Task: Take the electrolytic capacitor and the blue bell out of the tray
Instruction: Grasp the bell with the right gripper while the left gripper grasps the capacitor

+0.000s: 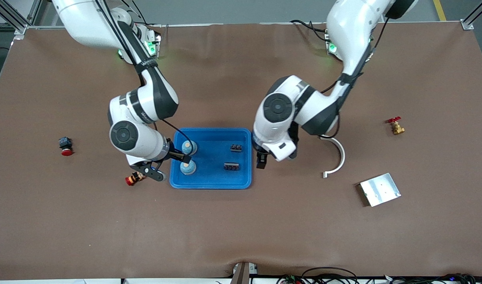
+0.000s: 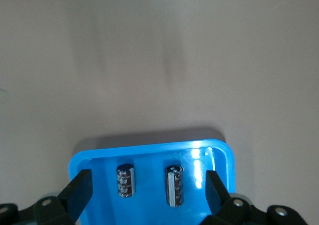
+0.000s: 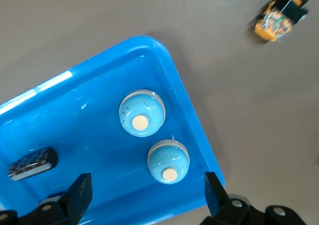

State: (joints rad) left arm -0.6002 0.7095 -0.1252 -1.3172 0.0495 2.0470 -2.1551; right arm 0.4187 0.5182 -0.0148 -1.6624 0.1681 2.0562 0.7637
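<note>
A blue tray (image 1: 209, 182) sits mid-table. In it stand two light-blue bells (image 1: 188, 147) (image 1: 187, 167), toward the right arm's end. Two dark capacitors (image 1: 236, 148) (image 1: 231, 167) lie in it toward the left arm's end. My right gripper (image 1: 152, 172) is open and empty, just outside the tray edge beside the bells. The right wrist view shows both bells (image 3: 142, 112) (image 3: 168, 161) ahead of its gripper (image 3: 147, 205). My left gripper (image 1: 261, 161) is open and empty at the tray's edge beside the capacitors. The left wrist view shows the capacitors (image 2: 125, 180) (image 2: 174, 185) between its fingers (image 2: 79, 192).
An orange-and-red push button (image 1: 133, 179) lies on the table right by my right gripper and shows in the right wrist view (image 3: 276, 20). A red button (image 1: 65, 146) lies toward the right arm's end. A white curved piece (image 1: 337, 157), a metal plate (image 1: 380, 189) and a brass valve (image 1: 395, 127) lie toward the left arm's end.
</note>
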